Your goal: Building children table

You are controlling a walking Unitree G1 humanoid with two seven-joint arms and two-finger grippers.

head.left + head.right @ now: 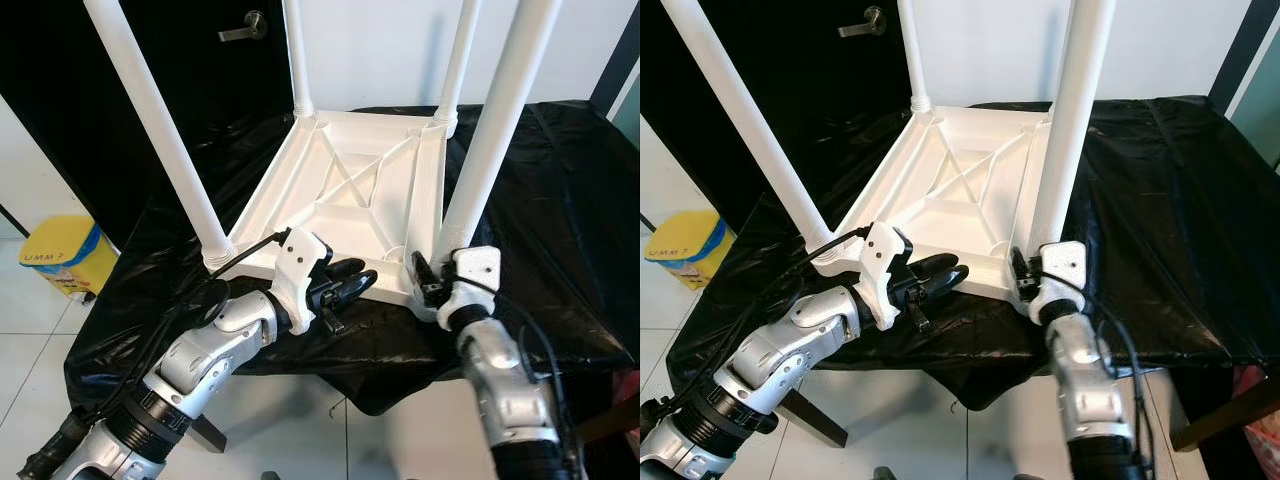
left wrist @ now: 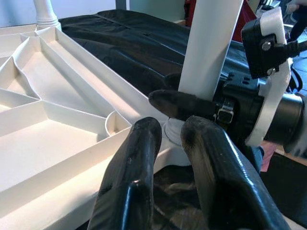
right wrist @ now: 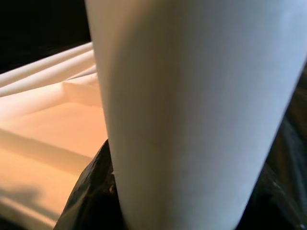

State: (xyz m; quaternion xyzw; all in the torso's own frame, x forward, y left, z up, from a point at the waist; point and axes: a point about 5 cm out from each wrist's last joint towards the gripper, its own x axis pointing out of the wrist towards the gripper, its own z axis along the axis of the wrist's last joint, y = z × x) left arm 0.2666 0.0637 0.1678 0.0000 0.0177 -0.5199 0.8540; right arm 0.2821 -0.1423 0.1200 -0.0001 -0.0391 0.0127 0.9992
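A white children's table [image 1: 350,190] lies upside down on a black-covered surface [image 1: 560,200], its legs pointing up. My right gripper [image 1: 432,275] is shut on the base of the near right leg [image 1: 490,140], just above its socket at the tabletop's corner. In the left wrist view one of its black fingers [image 2: 182,103] crosses that leg [image 2: 211,43]. My left gripper [image 1: 352,277] hovers at the tabletop's near edge, pointing toward that corner. Its fingers are open by a narrow gap with nothing between them. The near left leg [image 1: 160,130] stands in its corner.
Two far legs [image 1: 297,50] [image 1: 458,55] stand upright at the back corners. A yellow bin [image 1: 62,255] sits on the white floor to the left. A dark door with a lever handle [image 1: 243,28] is behind. The black cover hangs over the near edge.
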